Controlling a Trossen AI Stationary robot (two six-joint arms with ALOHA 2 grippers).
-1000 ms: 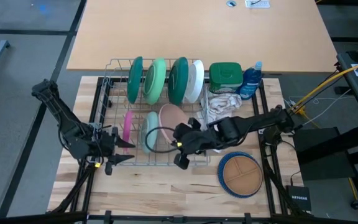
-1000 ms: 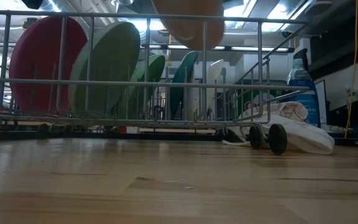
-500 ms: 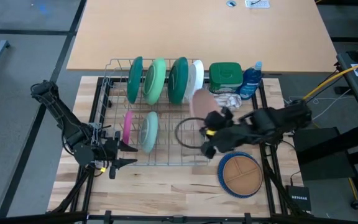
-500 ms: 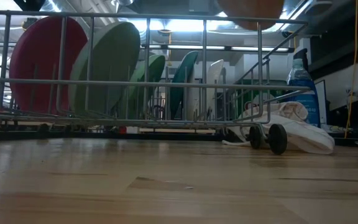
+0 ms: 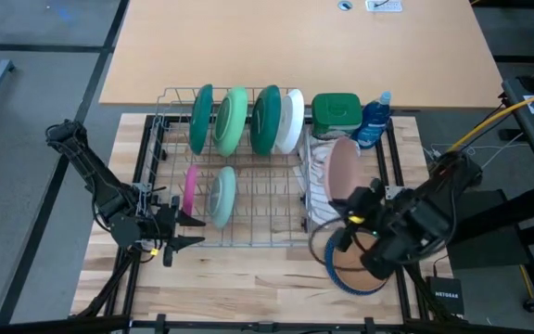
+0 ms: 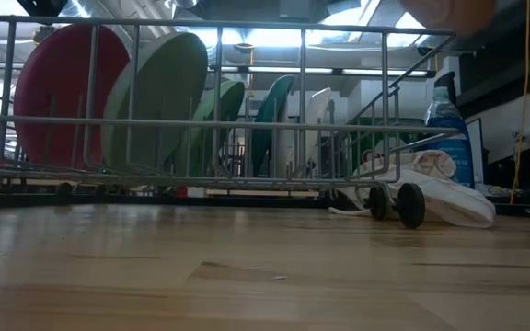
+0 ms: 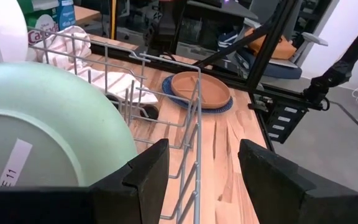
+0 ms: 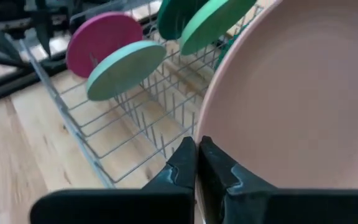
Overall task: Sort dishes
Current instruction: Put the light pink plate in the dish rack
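Note:
A wire rack [image 5: 248, 237] holds dark green [image 5: 201, 119], light green [image 5: 233, 121], dark green [image 5: 267, 119] and white [image 5: 292, 121] plates on edge in its far row. Its near row holds a pink plate [image 5: 191, 188] and a pale teal plate [image 5: 221, 195]. To the rack's right, my right gripper [image 5: 349, 211] is shut on a beige-pink plate [image 5: 344, 172] held in the air. A brown plate [image 5: 362, 262] lies on a navy plate [image 5: 341, 278] near the front right. My left gripper [image 5: 182, 230] stands open at the rack's near left corner, beside the pale teal plate [image 7: 42, 124]. My right gripper pinches the beige-pink plate's rim [image 8: 211, 144] between its two fingers, at the edge nearest the arm. The fingers come from the table's near right side. The plate is lifted clear and rises tilted beyond the fingers, its hollow face [image 8: 291, 93] toward the wrist camera.
A green lidded tub [image 5: 336, 111] and a blue bottle [image 5: 375, 119] stand at the back right. A beige-and-white cloth [image 5: 321, 158] lies under the raised plate. Bare wood [image 5: 248, 278] shows in front of the rack.
My right gripper has swung from over the rack's near row toward the table's right edge, turning its wrist. It has carried the beige-pink plate out of the rack and over the cloth.

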